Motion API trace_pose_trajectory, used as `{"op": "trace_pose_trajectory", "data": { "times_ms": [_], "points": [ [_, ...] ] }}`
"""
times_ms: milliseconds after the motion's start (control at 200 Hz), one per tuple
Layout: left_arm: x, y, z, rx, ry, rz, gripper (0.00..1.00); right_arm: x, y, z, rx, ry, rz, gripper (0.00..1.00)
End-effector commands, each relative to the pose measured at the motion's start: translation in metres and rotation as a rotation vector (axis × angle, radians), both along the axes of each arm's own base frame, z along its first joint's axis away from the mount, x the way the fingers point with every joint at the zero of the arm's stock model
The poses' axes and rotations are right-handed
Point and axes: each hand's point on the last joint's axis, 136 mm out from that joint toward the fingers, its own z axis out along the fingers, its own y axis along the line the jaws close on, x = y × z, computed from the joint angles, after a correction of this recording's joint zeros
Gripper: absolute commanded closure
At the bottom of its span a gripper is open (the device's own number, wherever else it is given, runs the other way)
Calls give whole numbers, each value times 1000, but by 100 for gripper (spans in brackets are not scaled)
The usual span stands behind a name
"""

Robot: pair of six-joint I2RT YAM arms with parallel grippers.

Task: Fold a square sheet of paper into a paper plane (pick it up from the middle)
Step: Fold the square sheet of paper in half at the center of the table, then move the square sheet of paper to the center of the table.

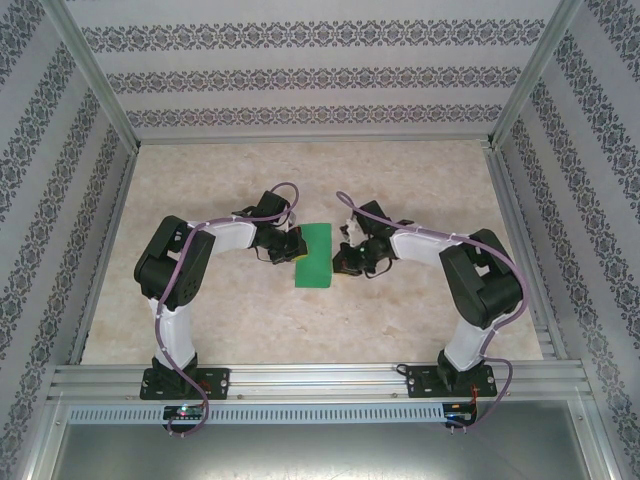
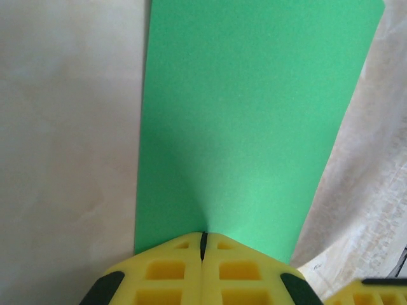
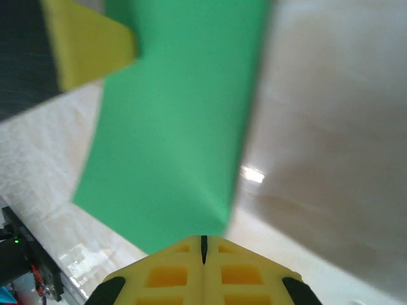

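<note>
The square sheet of paper (image 1: 316,257), bright green and seen here as an upright oblong, sits at the middle of the marble-patterned table (image 1: 400,320), directly between the two claws. The left gripper (image 1: 296,247) meets it just inside its left edge with yellow fingers pressed fully together, the paper pinched in their seam and puckering slightly there (image 2: 203,238). The right gripper (image 1: 343,262) is likewise closed tight, nipping the sheet (image 3: 178,127) near its lower right corner.
</note>
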Motion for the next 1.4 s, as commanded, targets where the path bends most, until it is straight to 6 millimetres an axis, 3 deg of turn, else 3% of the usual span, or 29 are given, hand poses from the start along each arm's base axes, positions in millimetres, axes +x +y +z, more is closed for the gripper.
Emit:
{"op": "trace_pose_trajectory", "data": {
  "times_ms": [0,120,260,365,585,684,769,929,1174,1299,1394],
  "points": [
    [-118,91,-102,463,425,21,100,8,28,2,57,-5,21,100],
    [-118,92,-102,464,426,25,100,9,36,-10,47,9,24,100],
    [-119,92,-104,467,432,28,100,0,32,-25,19,34,40,100],
    [-120,93,-104,472,433,26,100,-15,22,-34,-14,60,65,100],
    [-120,94,-104,477,430,24,100,-57,-18,-50,-74,87,92,100],
    [-118,93,-101,473,422,27,100,-64,-27,-43,-47,97,79,100],
    [-115,92,-97,467,411,29,100,-54,-25,-24,-6,55,60,100],
    [-109,90,-83,450,385,52,100,-17,-9,15,58,-68,9,100],
    [-101,92,-48,421,306,120,100,31,25,20,129,-104,-45,100],
    [-92,83,-33,363,264,125,100,35,50,17,141,-96,2,100],
    [-80,69,-21,291,218,112,100,33,56,7,121,-72,11,100]
  ]
}}
